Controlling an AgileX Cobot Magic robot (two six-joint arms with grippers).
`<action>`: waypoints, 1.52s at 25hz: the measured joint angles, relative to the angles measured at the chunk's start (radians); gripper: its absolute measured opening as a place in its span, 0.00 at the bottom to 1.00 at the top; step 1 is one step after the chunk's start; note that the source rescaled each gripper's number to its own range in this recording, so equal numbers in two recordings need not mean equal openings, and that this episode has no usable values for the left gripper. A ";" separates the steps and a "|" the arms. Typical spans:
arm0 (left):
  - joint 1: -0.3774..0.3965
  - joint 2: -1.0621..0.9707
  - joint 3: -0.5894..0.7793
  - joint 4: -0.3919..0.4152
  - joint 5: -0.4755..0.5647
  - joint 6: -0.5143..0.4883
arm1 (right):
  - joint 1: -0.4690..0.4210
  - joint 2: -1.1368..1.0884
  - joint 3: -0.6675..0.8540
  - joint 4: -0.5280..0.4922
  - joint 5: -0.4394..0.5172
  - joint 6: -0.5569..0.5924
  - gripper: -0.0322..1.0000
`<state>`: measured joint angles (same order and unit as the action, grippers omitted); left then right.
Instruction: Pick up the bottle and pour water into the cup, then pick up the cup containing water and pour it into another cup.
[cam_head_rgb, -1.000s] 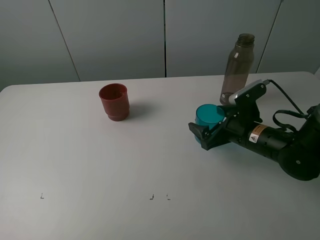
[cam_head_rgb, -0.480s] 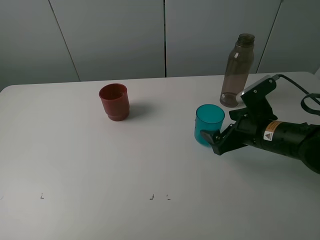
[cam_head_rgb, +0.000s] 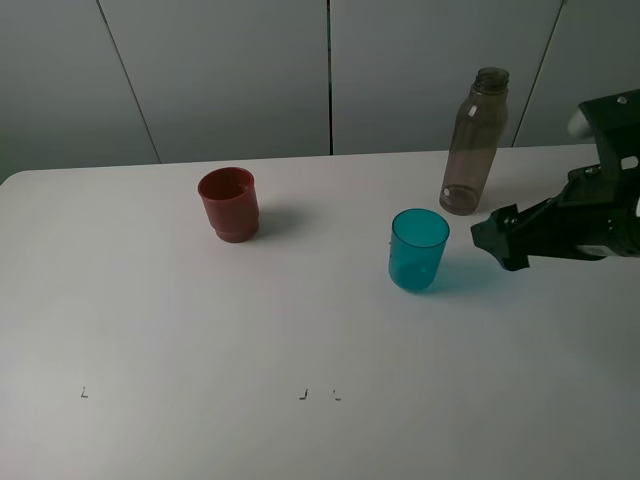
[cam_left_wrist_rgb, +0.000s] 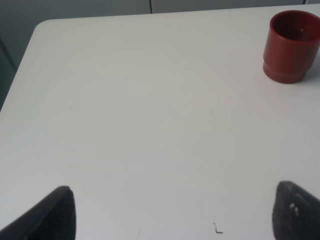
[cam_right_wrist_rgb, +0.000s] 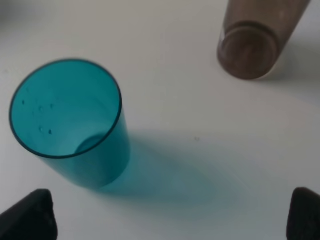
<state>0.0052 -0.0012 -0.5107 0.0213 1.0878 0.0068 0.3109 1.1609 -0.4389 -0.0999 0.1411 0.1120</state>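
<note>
The teal cup (cam_head_rgb: 418, 249) stands upright on the white table (cam_head_rgb: 150, 330), right of centre. Behind it to the right stands the tall smoky bottle (cam_head_rgb: 474, 142), uncapped. The red-brown cup (cam_head_rgb: 228, 203) is upright at the left centre. My right gripper (cam_head_rgb: 497, 245) hovers open, just right of the teal cup and apart from it. Its wrist view looks down into the teal cup (cam_right_wrist_rgb: 70, 120), with the bottle's base (cam_right_wrist_rgb: 248, 50) beyond and my right gripper (cam_right_wrist_rgb: 167, 215) empty. My left gripper (cam_left_wrist_rgb: 175, 215) is open over bare table, far from the red-brown cup (cam_left_wrist_rgb: 291, 46).
Grey wall panels (cam_head_rgb: 330, 70) rise behind the table's far edge. Small black marks (cam_head_rgb: 303, 394) lie on the tabletop near the front. The left arm does not show in the high view.
My right gripper has drawn back to the right and upward, away from the teal cup, which stays standing where it was. The bottle and red-brown cup have not moved.
</note>
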 joint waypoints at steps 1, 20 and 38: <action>0.000 0.000 0.000 0.000 0.000 0.000 | 0.000 -0.043 -0.041 0.010 0.085 0.006 1.00; 0.000 0.000 0.000 0.000 0.000 0.000 | 0.000 -0.709 -0.167 -0.020 0.962 0.043 1.00; 0.000 0.000 0.000 0.000 0.000 -0.007 | 0.000 -1.143 -0.075 0.012 0.963 -0.001 1.00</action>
<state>0.0052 -0.0012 -0.5107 0.0213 1.0878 0.0000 0.3109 0.0174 -0.5135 -0.0877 1.1037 0.1110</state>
